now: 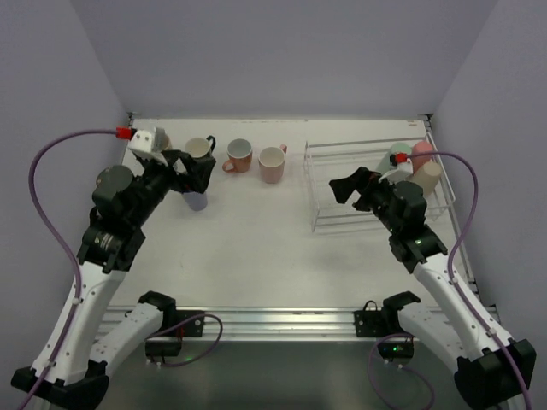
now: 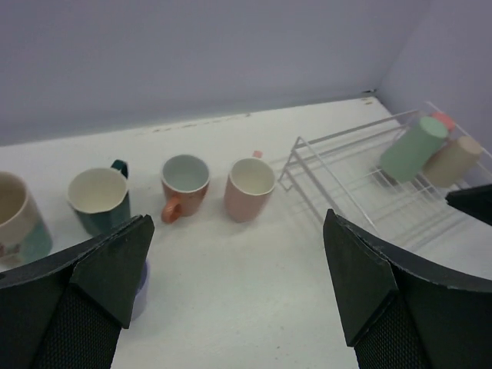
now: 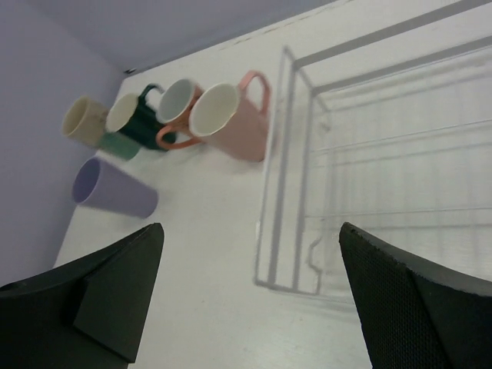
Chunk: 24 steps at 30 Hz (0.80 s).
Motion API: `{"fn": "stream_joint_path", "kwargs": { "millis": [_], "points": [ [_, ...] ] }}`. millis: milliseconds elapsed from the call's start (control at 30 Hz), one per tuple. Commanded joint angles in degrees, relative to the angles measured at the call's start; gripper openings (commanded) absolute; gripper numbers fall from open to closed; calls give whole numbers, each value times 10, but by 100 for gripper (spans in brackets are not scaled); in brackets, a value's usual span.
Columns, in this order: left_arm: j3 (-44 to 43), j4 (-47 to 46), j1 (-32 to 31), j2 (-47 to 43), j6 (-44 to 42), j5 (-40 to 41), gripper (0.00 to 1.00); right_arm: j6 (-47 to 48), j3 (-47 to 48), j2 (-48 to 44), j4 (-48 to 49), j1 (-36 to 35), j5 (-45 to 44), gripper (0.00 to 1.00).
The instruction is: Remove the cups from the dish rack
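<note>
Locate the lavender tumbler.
Top external view: lavender tumbler sits on the table, left side, right by the left pincer, in front of the dark green mug.

This looks like a robotics lab test cell, because a white table (image 1: 248, 248) stands enclosed by plain pale violet walls (image 1: 282, 51), and a left arm (image 1: 111, 235) and a right arm (image 1: 432, 260) with purple cables (image 1: 32, 181) are bolted on an aluminium rail (image 1: 282, 320).

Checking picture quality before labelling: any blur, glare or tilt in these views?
Top external: even, soft light, faint shadows on the table. Left wrist: the near fingers look soft. Right wrist: tilted view, the dish rack bars pale against it.
</note>
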<state>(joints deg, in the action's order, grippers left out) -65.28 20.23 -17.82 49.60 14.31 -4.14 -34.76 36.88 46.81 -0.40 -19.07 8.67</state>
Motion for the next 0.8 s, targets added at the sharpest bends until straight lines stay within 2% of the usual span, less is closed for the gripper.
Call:
{"fn": "stream_joint_path", "kwargs": {
  "millis": [0,67,267,433,500,633,767],
  "points": [
    [110,-86,-3,-70,32,-114,100,63,75,28,-78,18,-200,99],
    [159,-105,-3,-110,32,-135,100,85,107,49,-89,44,-248,99],
    [242,-134,-5,-201,28,-135,100,116,205,165,-125,118,-303,99],
    [247,-117,-51,-215,10,-53,100,123,258,249,-132,149,-327,99],
    [246,-109,-75,-222,0,-47,100,124,281,280,-133,161,-319,99],
    [248,-109,-91,-231,-3,-45,100,117,340,337,-147,177,-298,99],
    [248,-107,-101,-228,-5,-39,100,121,361,381,-152,183,-310,99]
  ]
}}
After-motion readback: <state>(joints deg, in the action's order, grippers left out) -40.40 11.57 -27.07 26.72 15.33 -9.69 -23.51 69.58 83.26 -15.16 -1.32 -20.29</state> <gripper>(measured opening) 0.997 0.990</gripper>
